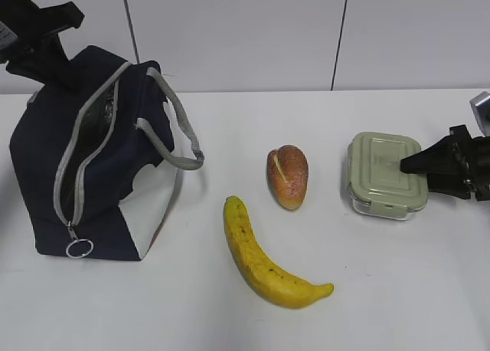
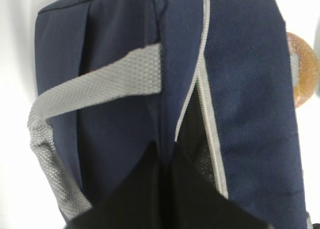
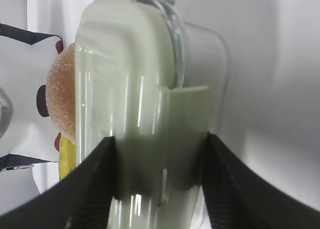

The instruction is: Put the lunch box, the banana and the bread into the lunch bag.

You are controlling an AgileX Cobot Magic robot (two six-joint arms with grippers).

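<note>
Desk [image 1: 115,305] holds, at nine o'clock, the navy lunch bag [image 1: 92,159], zipper parted, left tool [image 2: 165,199] pinched together on its fabric. Bread [image 1: 288,176] sits centre, banana [image 1: 264,259] at six o'clock. At three o'clock, right tool [image 3: 160,169] straddles the lunch box [image 1: 385,175], pads touching both faces.

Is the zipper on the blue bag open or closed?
Open. The lunch bag has its grey zipper parted along the top, with a dark gap between the two sides.

Sage-green lunch box [image 1: 384,173], brown-specked yellow banana [image 1: 264,263]
</note>
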